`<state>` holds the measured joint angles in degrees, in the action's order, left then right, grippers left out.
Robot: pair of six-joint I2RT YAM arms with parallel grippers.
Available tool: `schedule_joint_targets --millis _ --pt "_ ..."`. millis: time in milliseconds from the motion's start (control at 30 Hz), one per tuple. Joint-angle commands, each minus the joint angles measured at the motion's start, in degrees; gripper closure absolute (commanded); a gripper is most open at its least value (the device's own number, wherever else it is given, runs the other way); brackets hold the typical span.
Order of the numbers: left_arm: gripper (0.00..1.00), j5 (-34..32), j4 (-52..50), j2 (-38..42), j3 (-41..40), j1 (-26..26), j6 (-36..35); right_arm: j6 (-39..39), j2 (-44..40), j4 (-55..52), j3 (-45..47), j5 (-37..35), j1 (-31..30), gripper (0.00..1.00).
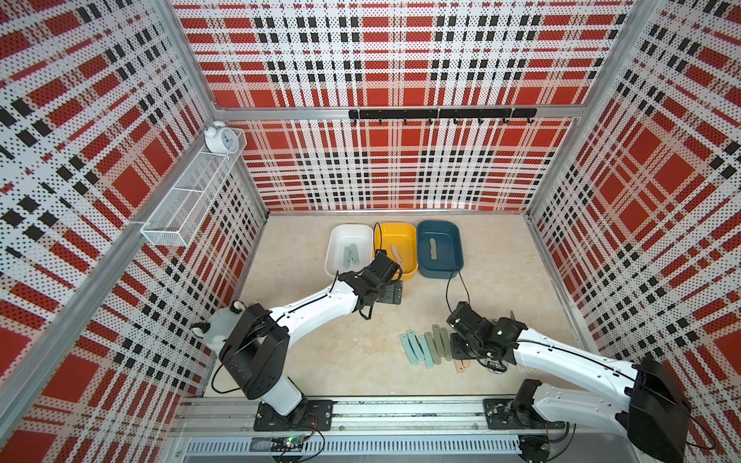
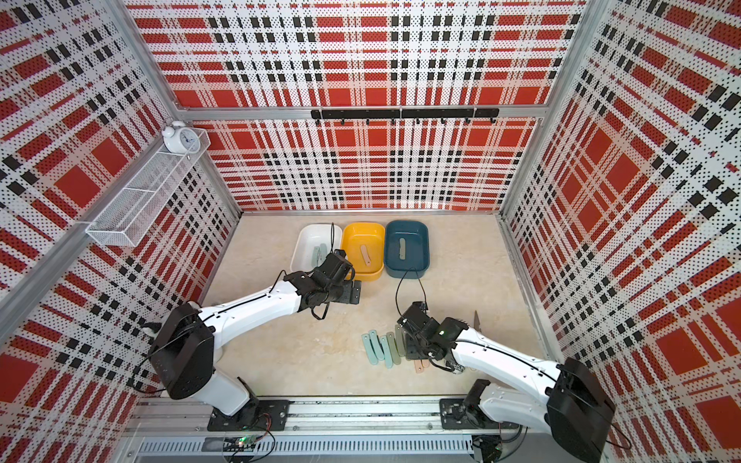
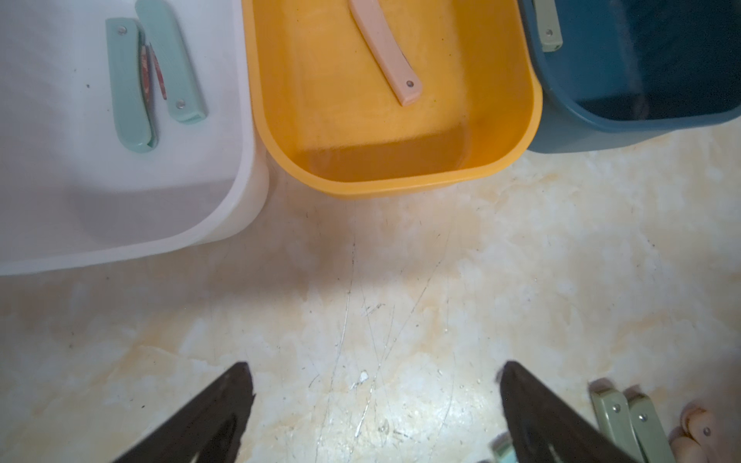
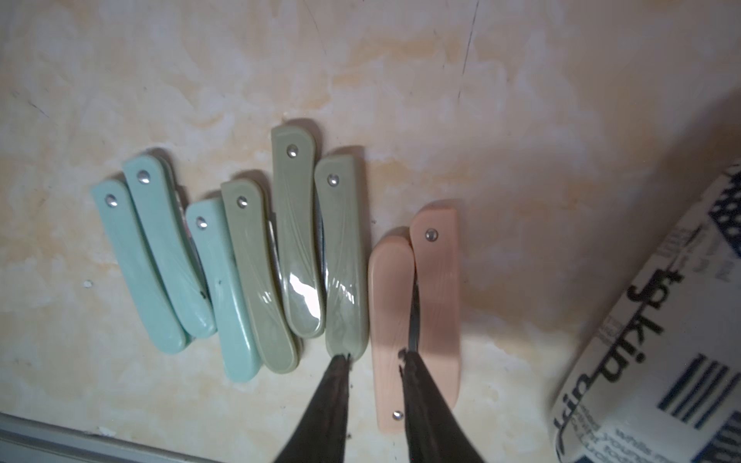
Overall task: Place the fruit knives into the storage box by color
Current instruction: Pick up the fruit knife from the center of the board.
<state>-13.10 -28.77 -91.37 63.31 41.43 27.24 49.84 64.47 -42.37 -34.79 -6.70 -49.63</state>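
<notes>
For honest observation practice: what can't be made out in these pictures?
- Right wrist view: unclear whether the right gripper clamps the peach knife.
- Both top views: peach knives mostly hidden by the right gripper.
- Left wrist view: sage knife in the blue box, cut by the edge.

A small white twin-bell alarm clock (image 1: 220, 138) sits at the far end of a white wire-mesh wall basket (image 1: 188, 200), up at ten o'clock. A black hook rail (image 1: 441, 114) spans the red plaid back wall (image 1: 401, 60) at twelve. A newspaper-print paper cylinder (image 4: 661, 360) lies on the beige marbled tabletop (image 1: 320, 360) around four o'clock.
</notes>
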Motion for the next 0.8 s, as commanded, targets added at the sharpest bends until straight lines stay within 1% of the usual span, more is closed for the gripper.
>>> schedule_joint_targets --millis 0,267,567,767 --pt "0.02 0.6 1.3 -0.3 1.1 -0.5 -0.7 2.4 1.8 1.6 1.5 0.2 -0.7 0.72" --pt "0.02 0.8 2.0 0.0 0.2 -0.9 -0.8 1.6 4.5 4.7 2.3 0.0 -0.7 0.73" --pt "0.02 1.0 2.0 0.1 0.2 -1.4 -1.0 1.2 6.3 5.5 2.6 -0.6 -0.7 0.75" --pt "0.02 0.9 2.1 0.5 -0.1 -1.5 -1.1 1.6 7.2 3.5 3.0 -2.2 -0.7 0.74"
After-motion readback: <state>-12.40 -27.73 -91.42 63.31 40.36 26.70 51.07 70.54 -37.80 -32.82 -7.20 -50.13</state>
